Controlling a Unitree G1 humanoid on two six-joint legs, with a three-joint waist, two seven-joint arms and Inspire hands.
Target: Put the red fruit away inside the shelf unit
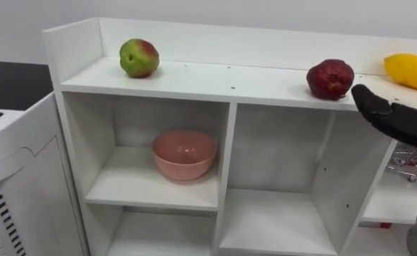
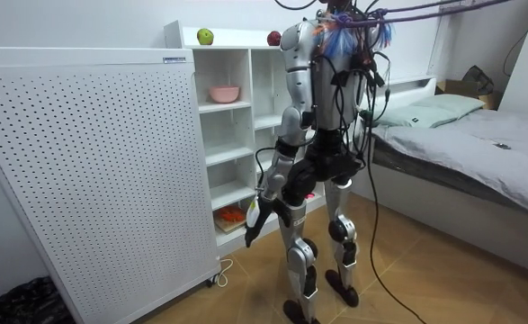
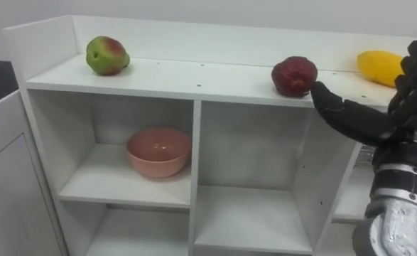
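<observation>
The red fruit (image 3: pixel 293 75) sits on the top shelf (image 3: pixel 194 75), upper right of frame, just left of the right hand (image 3: pixel 396 121), whose fingers (image 3: pixel 415 71) stand open and empty, thumb tip nearly touching it.

The closet (image 1: pixel 194 82) is smooth, matt white laminated board. The bowl (image 1: pixel 184 153) is smooth pink with a soft sheen. The apple (image 1: pixel 139 57) has glossy skin, the red fruit (image 1: pixel 329 78) a duller, dimpled skin, and the yellow fruit (image 1: pixel 410 71) a smooth one. The right hand (image 3: pixel 357 117) is matt black above a silvery metal wrist. The panel (image 2: pixel 93 171) is matt white and perforated. The floor (image 2: pixel 443 270) looks like wood, and the bed (image 2: pixel 479 144) is covered in grey cloth.
</observation>
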